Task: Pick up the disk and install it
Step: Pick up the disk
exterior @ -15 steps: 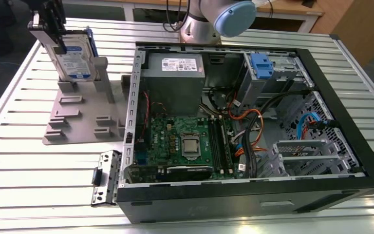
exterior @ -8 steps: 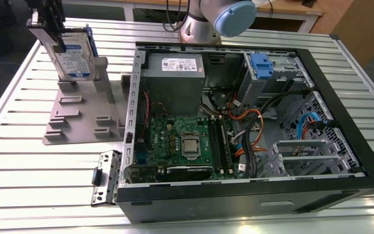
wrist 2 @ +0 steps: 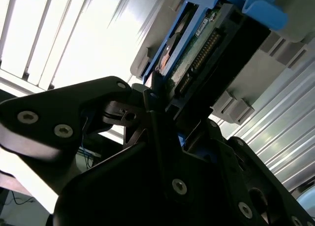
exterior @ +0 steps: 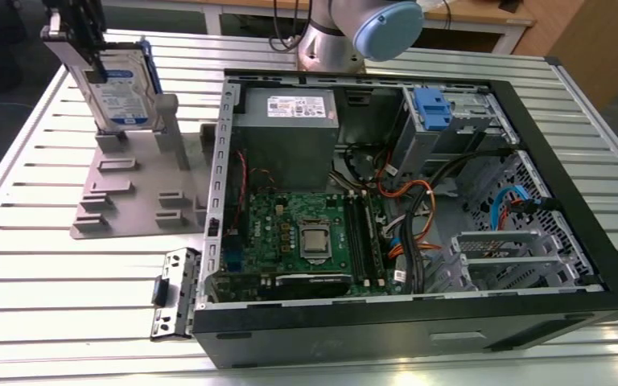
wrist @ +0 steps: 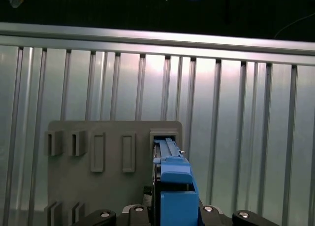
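Slatted aluminium table (exterior: 62, 314) ran under everything. The open computer case (exterior: 599, 265) took up most of it, and a grey slotted stand (exterior: 138, 201) lay at the case's 9 o'clock in the exterior view. The disk (exterior: 125, 88) stood on edge at the stand's 12 o'clock end, between the stand's grey uprights. I judged those uprights kept it vertical so that its upper end was free to grasp.

My jaws were clenched on that upper end. In the second wrist view a dark finger (wrist 2: 150, 100) pressed against the disk's blue rail (wrist 2: 170, 48). In the first wrist view the disk lined up with a corner slot (wrist: 165, 135), though I could not tell whether its lower end sat in that slot or just clear of it.

Above the disk the room looked open. The case's side wall stood near at the disk's 3 o'clock. The drive cage (exterior: 459, 121) with its blue latch (exterior: 434, 104) sat at the case's 1 o'clock, well apart, beyond the power supply (exterior: 286, 112).
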Robot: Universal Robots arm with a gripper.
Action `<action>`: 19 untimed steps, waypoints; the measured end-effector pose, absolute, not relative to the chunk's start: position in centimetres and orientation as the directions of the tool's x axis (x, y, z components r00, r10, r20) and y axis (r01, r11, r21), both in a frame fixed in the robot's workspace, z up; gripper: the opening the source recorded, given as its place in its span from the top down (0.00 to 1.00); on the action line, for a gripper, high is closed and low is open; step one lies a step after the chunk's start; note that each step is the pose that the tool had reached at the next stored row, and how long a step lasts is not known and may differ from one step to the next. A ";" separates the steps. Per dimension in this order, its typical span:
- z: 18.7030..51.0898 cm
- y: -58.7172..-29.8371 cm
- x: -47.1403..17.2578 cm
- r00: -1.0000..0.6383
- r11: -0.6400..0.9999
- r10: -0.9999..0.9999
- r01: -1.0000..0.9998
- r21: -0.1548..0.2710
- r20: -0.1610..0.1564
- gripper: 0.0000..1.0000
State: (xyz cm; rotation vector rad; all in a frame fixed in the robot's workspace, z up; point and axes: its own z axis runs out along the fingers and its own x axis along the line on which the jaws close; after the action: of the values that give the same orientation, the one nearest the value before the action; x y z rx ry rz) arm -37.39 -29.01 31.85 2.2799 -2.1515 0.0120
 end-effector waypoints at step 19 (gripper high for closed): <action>33.3 -29.0 -37.4 0.058 -0.058 -0.998 -0.998 0.000 0.010 0.64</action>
State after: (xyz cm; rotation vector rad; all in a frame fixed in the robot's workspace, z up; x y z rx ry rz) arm -37.39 -29.01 33.35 2.2799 -2.1514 0.0119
